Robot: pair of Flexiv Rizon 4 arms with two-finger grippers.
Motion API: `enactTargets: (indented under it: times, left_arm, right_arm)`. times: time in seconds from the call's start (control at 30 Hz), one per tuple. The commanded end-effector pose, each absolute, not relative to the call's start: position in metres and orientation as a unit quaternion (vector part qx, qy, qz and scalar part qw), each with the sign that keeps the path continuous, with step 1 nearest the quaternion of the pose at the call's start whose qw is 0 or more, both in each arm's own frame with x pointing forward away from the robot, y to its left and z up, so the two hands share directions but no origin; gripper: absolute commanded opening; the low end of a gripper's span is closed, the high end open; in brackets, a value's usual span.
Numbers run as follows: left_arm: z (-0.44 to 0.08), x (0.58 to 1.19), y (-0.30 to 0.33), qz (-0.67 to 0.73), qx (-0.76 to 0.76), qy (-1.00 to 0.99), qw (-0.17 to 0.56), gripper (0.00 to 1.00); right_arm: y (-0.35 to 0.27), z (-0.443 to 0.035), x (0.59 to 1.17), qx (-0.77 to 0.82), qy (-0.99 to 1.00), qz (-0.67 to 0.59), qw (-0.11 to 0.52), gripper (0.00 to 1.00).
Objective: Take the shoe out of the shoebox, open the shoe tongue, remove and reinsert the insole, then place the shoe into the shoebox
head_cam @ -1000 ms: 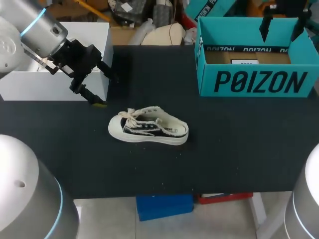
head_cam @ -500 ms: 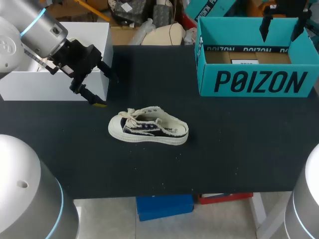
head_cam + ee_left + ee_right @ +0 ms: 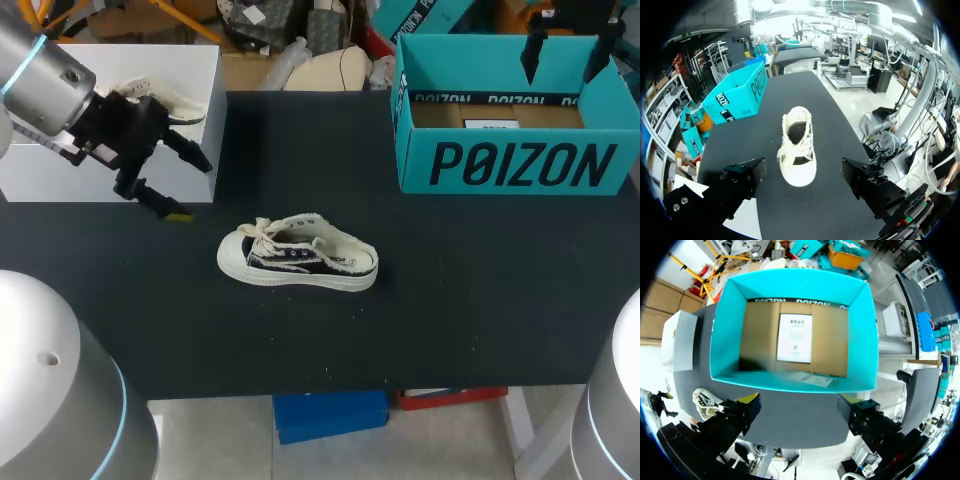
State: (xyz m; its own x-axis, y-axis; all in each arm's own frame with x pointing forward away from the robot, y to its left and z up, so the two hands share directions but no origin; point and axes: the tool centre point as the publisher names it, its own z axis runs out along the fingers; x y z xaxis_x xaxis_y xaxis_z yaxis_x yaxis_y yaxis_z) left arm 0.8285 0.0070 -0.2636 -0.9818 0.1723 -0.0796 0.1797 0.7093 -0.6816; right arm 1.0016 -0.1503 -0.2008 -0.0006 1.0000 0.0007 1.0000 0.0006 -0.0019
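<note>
A small black-and-cream sneaker (image 3: pixel 298 262) stands upright on the black table (image 3: pixel 450 300), toe to the left, laces loose. My left gripper (image 3: pixel 190 190) hangs open to the shoe's upper left, apart from it, in front of a white box. In the left wrist view the sneaker (image 3: pixel 797 150) lies ahead of the open left gripper (image 3: pixel 802 170), toe nearest. The teal shoebox (image 3: pixel 510 160) stands open at the back right. My right gripper (image 3: pixel 568 60) is open above it. In the right wrist view the right gripper (image 3: pixel 799 407) looks down into the shoebox (image 3: pixel 790 382).
A white box (image 3: pixel 110 150) sits at the table's back left, with a cream laced object (image 3: pixel 155 97) showing inside. A white paper sheet (image 3: pixel 795 337) lies on the shoebox's cardboard floor. The sneaker (image 3: pixel 705 402) shows beside the right gripper's finger.
My left arm has drawn back to the left, away from the sneaker, uncovering the cream object in the white box. The sneaker, shoebox and right arm have not moved.
</note>
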Motion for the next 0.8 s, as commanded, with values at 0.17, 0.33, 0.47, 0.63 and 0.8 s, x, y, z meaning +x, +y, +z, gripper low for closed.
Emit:
enactTargets:
  times: [0.17,0.33,0.47,0.63,0.8]
  left_arm:
    - [-0.267,0.824,0.018,-0.379,0.089,0.921,0.012,1.00]
    - [-0.267,0.824,0.018,-0.379,0.089,0.921,0.012,1.00]
    - [-0.267,0.824,0.018,-0.379,0.089,0.921,0.012,1.00]
    - [-0.267,0.824,0.018,-0.379,0.089,0.921,0.012,1.00]
    - [-0.267,0.824,0.018,-0.379,0.089,0.921,0.012,1.00]
  right_arm:
    - [-0.150,-0.200,1.001,-0.707,-0.707,0.001,0.001,1.00]
    - [-0.142,-0.193,1.005,-0.690,-0.724,0.011,-0.005,1.00]
    - [-0.088,-0.179,1.003,-0.591,-0.806,0.005,-0.022,1.00]
    - [-0.010,-0.176,0.959,-0.408,-0.910,-0.018,-0.066,1.00]
    - [0.017,-0.179,0.928,-0.337,-0.937,-0.040,-0.076,1.00]
